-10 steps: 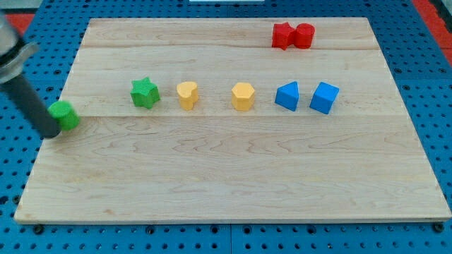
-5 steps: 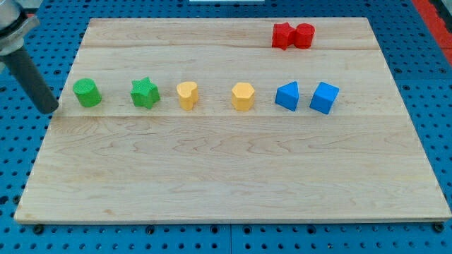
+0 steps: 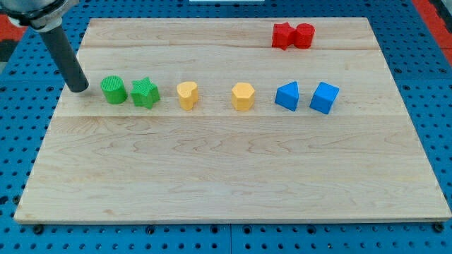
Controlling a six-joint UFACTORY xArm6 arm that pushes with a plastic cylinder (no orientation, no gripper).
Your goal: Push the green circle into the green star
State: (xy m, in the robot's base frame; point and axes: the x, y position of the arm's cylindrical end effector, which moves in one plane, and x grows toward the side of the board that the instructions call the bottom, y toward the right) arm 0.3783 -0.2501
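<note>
I am keeping my tip (image 3: pixel 78 89) at 9 o'clock of the green circle (image 3: pixel 113 90), just apart from it; there is no pincer here, so no grasp to report. The circle is sitting touching, or nearly touching, the green star (image 3: pixel 145 92) on the wooden surface (image 3: pixel 226 176). Pushing off-centre risks the ribbed cylinder slipping past, or shoving the star into the yellow heart (image 3: pixel 187 94).

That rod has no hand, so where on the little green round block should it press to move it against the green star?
On the side facing the view's left, coming in from the left. The green circle sits just left of the green star, nearly touching, and my tip is already left of the circle, roughly in line with both.
</note>
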